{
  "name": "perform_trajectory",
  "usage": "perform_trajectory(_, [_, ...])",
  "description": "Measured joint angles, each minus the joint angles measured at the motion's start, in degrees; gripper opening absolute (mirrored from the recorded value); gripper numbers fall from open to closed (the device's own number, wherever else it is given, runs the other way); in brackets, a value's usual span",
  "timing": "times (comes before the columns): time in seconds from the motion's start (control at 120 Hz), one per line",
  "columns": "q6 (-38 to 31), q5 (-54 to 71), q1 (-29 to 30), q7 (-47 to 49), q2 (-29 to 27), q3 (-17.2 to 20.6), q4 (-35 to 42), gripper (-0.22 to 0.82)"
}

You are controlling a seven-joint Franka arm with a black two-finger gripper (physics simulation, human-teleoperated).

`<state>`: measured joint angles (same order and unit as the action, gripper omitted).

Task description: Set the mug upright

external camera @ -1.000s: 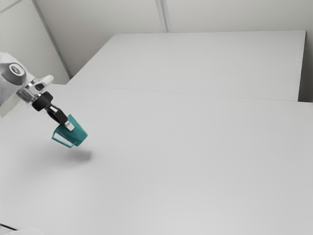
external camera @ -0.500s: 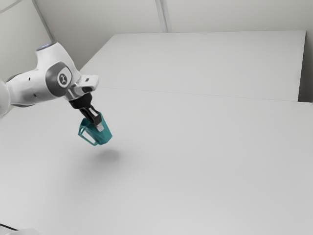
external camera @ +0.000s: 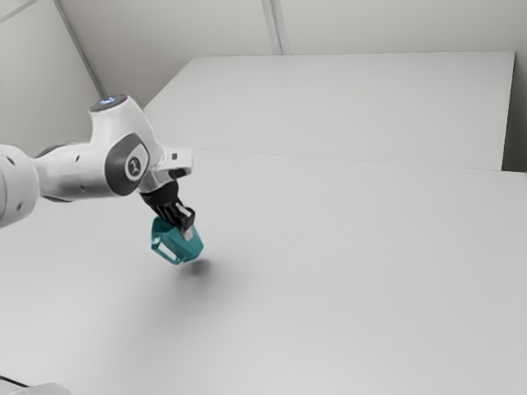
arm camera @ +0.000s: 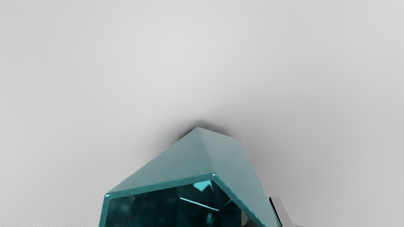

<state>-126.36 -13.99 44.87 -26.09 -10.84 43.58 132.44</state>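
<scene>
From where I stand, the exterior view has the white arm point(external camera: 125, 164) reaching in from its left, with the black gripper point(external camera: 188, 234) angled down at the teal mug point(external camera: 193, 249). The jaws are clenched on the mug, which leans well over above the worktop point(external camera: 354, 271), not upright. This side gives me the handle point(external camera: 167, 252), turned toward the exterior view's left, and a dark shadow point(external camera: 198, 267) just by the mug's low end; whether that end touches the worktop, I can't tell. The wrist view gives me the mug's open mouth instead, with its angular rim and dark, faceted inside. One pale fingertip point(arm camera: 283, 210) lies along the outside of the wall, and a grey bit of the other shows inside the rim, the wall between them.
</scene>
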Motion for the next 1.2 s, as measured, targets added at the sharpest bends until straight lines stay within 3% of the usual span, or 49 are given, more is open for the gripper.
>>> perform_trajectory(0.333, [-4.4, 0.2, 0.0, 4.8, 1.6, 2.6, 2.5, -0.17])
perform_trajectory(0.867, [-7.0, 3.4, -0.1, 8.8, 6.0, 3.2, 2.5, -0.17])
perform_trajectory(0.933, [-7.0, 3.2, -0.2, 8.8, 6.1, 3.5, 2.5, -0.08])
perform_trajectory(1.092, [-7.0, 2.9, -0.3, 8.8, 6.1, 3.6, 2.5, 0.25])
perform_trajectory(1.2, [-7.0, 2.8, -0.2, 8.8, 6.0, 3.7, 2.4, 0.39])
